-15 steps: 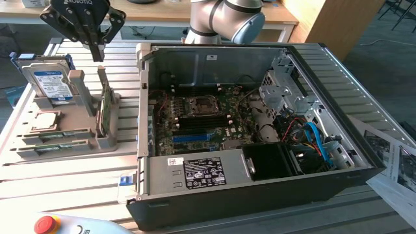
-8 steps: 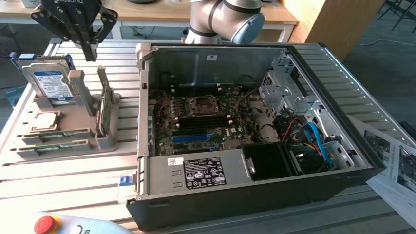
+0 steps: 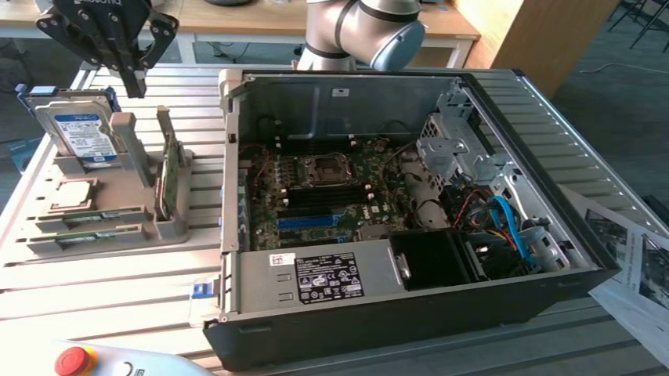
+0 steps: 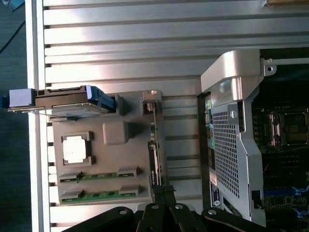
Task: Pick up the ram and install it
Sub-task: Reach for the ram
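No pick yet: gripper [image 3: 131, 84] is being held above tray [image 3: 131, 200] near its upright card, jaws together, empty. Ram [image 3: 89, 215] is being left slotted at tray's edge opposite the drive; install undone.

Robotics lab or test workshop; counter [image 3: 125, 274] built of slotted aluminium rails; robot arm [image 3: 361, 31] rising behind a desktop computer case [image 3: 418, 313], side panel off, motherboard [image 3: 324, 188] exposed; grey moulded tray [image 3: 115, 196] beside it, with a hard drive [image 3: 78, 129], a processor chip [image 3: 71, 192] and ram sticks [image 3: 92, 233] seated in fitted slots; red stop button [image 3: 74, 360] at the near edge; printed sheets [image 3: 638, 266] at the exterior view's right; wooden desks [image 3: 240, 23] behind.
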Controlling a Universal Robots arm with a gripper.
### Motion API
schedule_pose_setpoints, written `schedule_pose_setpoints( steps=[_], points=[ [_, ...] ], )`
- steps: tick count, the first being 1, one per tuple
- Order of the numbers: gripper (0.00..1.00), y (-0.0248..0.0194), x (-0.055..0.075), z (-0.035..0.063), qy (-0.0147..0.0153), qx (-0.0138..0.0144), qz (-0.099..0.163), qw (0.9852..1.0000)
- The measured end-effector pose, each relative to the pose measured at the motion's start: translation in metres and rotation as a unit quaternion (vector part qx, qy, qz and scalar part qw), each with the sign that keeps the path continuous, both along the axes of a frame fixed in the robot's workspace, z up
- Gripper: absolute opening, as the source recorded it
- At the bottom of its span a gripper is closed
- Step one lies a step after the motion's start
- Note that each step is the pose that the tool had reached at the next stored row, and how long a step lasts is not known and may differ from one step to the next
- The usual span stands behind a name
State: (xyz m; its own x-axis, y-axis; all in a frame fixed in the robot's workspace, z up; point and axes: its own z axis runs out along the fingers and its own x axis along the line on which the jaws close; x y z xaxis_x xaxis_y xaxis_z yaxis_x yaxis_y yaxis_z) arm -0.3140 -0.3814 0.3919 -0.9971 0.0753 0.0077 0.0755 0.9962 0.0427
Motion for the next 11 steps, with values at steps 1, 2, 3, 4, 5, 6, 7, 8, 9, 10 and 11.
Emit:
schedule_pose_setpoints(
  steps=[1,2,3,4,5,6,7,8,9,10,11],
  points=[
    [0.11,0.0001,-0.001,-0.0001,0.0003,0.0000,0.000,1.0000],
    [0.11,0.0002,-0.003,-0.0001,0.0006,0.0000,0.000,1.0000],
    [0.11,0.0003,-0.004,-0.0001,0.0009,0.0000,0.000,1.0000],
    [0.11,0.0004,-0.006,-0.0001,0.0012,0.0000,0.000,1.0000],
    [0.11,0.0005,-0.007,-0.0002,0.0015,0.0000,0.000,1.0000],
    [0.11,0.0007,-0.008,-0.0002,0.0018,0.0000,0.000,1.0000],
    [0.11,0.0009,-0.010,-0.0003,0.0019,0.0000,0.000,1.0000],
    [0.11,0.0012,-0.011,-0.0003,0.0022,0.0000,0.000,1.0000],
    [0.11,0.0014,-0.013,-0.0003,0.0024,0.0000,0.000,1.0000],
    [0.11,0.0017,-0.015,-0.0004,0.0026,0.0000,0.000,1.0000],
    [0.11,0.0019,-0.016,-0.0004,0.0028,0.0000,0.000,1.0000]
  ],
)
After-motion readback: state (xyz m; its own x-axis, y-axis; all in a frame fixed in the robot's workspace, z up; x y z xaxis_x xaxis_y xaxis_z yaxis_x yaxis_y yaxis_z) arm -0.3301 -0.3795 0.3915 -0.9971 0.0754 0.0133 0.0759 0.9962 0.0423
